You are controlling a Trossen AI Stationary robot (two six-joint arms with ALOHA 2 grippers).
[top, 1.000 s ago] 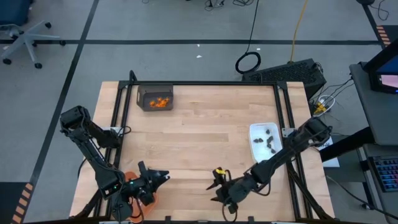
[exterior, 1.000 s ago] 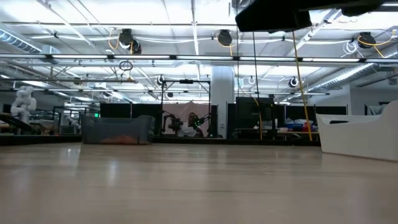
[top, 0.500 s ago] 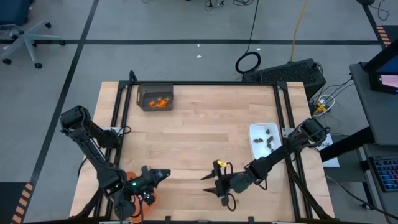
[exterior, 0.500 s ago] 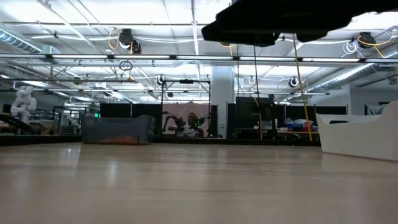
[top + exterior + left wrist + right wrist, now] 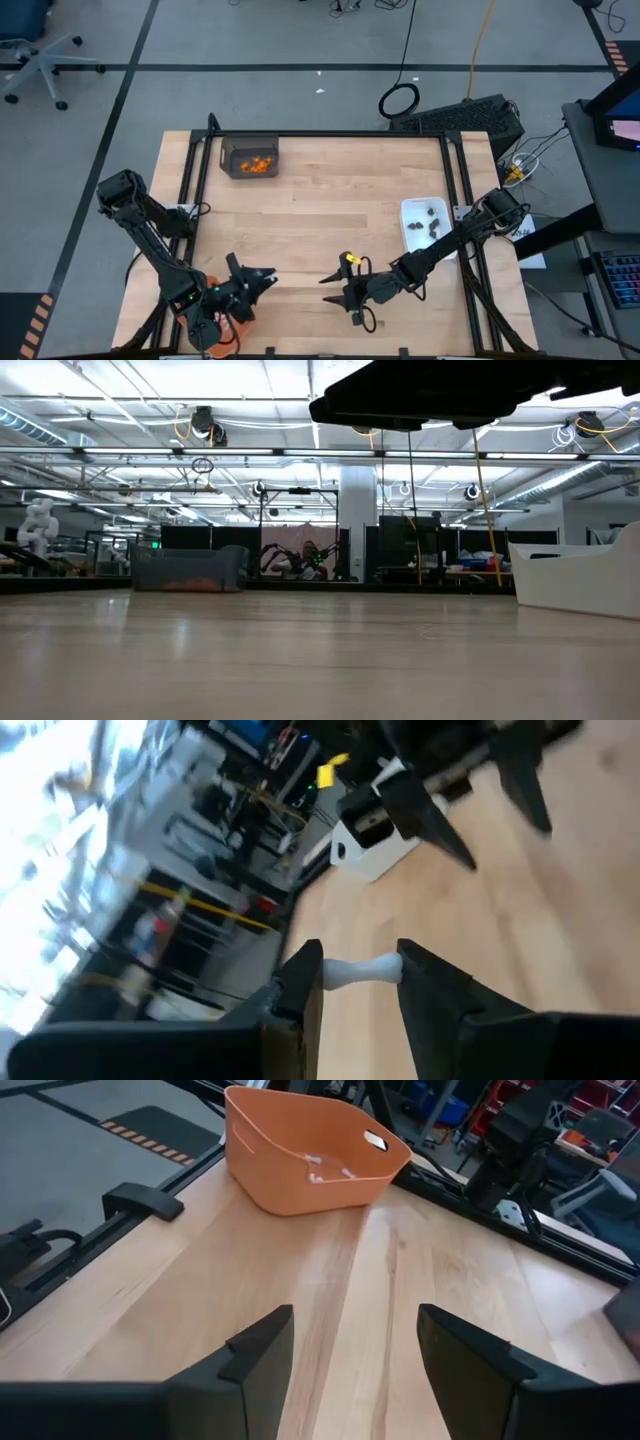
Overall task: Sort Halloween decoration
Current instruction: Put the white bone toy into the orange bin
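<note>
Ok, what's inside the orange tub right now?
A few small white sticks lie on the orange tub's floor. Its near wall hides the rest of the bottom.

Right wrist: end effector open above bare counter.
Right end effector fingers spread over wooden counter; orange tray beyond at the edge, small white sticks inside.

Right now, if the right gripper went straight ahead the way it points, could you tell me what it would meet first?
Probably the orange tray: the right wrist view shows the open right gripper facing it across bare table, with nothing visible between them, though depth is hard to judge.
</note>
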